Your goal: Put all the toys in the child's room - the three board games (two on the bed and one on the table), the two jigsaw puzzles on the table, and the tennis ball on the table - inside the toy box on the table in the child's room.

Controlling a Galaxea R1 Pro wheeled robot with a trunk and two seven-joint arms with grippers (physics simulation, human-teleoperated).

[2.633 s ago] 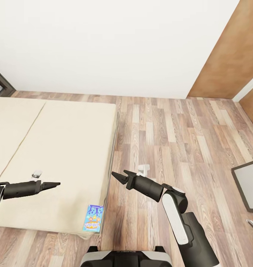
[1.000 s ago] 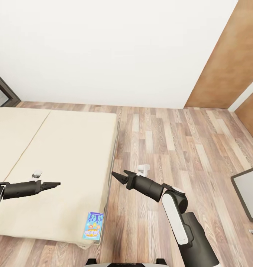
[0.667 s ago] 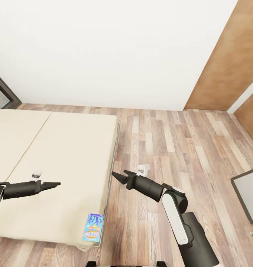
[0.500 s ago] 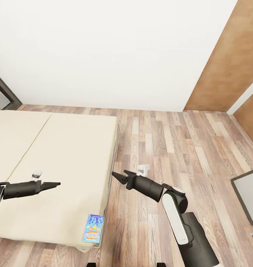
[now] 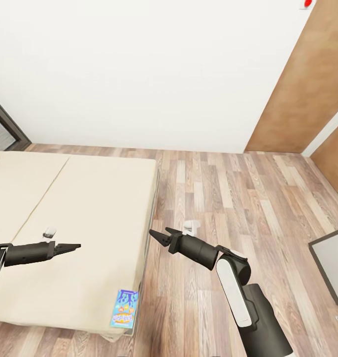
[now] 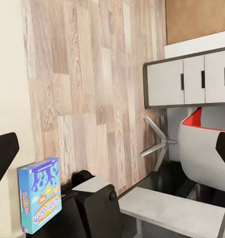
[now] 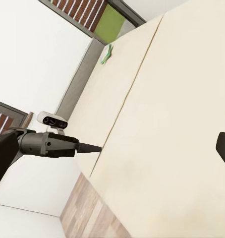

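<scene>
A grey cabinet [image 6: 186,78] and a chair base [image 6: 156,140] are shown in the left wrist view, beyond the head view's field. The blue board game [image 5: 124,309], printed in bright colours, is seen lying flat at the near corner of the bed [image 5: 89,208]. A second, green box [image 7: 107,53] is seen far up the mattress. The left gripper [image 5: 74,246] appears open; the right gripper [image 5: 159,237] is held spread and empty.

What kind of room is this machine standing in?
Most likely a bedroom, probably a child's: a wide bed with a plain beige cover, a colourful blue board game lying at its corner, wood-plank floor and white walls.
</scene>
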